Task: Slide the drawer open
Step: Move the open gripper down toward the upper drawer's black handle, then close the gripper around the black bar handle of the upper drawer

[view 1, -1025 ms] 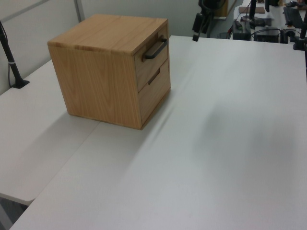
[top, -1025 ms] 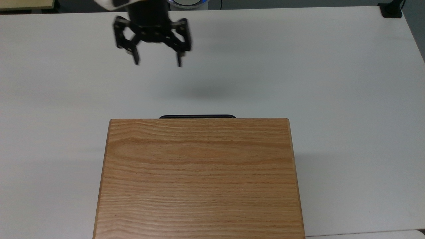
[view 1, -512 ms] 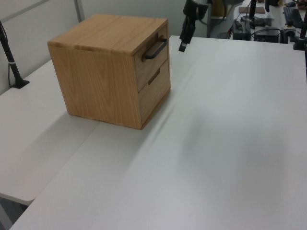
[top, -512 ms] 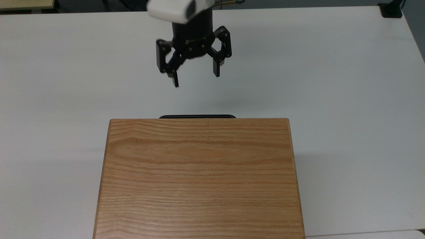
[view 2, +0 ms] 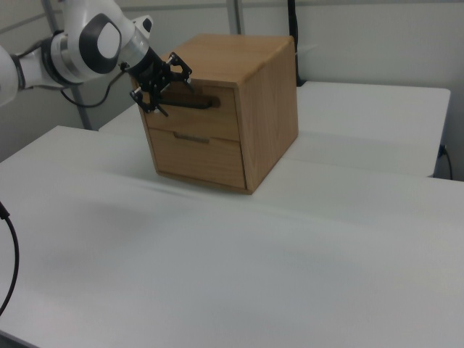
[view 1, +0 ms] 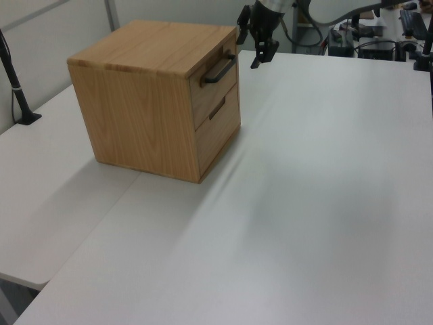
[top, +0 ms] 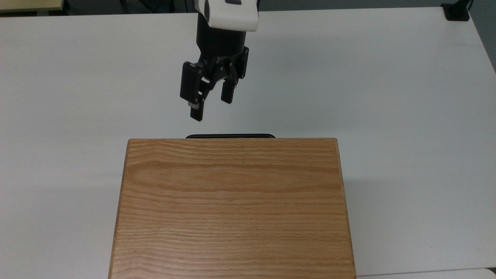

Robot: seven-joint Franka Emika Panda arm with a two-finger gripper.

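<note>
Gripper (top: 212, 106): we see its 2 fingers spread apart with nothing between them, hanging in the air just in front of the handle, not touching it.
Handle (view 1: 219, 68): thin black bar on the upper drawer front.
Drawer (view 2: 194, 113): we note the upper of 2 fronts, flush with the cabinet face, shut.
Cabinet (top: 231, 205): oak-grained box standing on the white table (top: 387, 97), its front facing the arm.
Arm (view 2: 90, 43): white, reaching in from the right view's left.

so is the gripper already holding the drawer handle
No, in the top view the gripper hangs open, short of the black handle.
</note>
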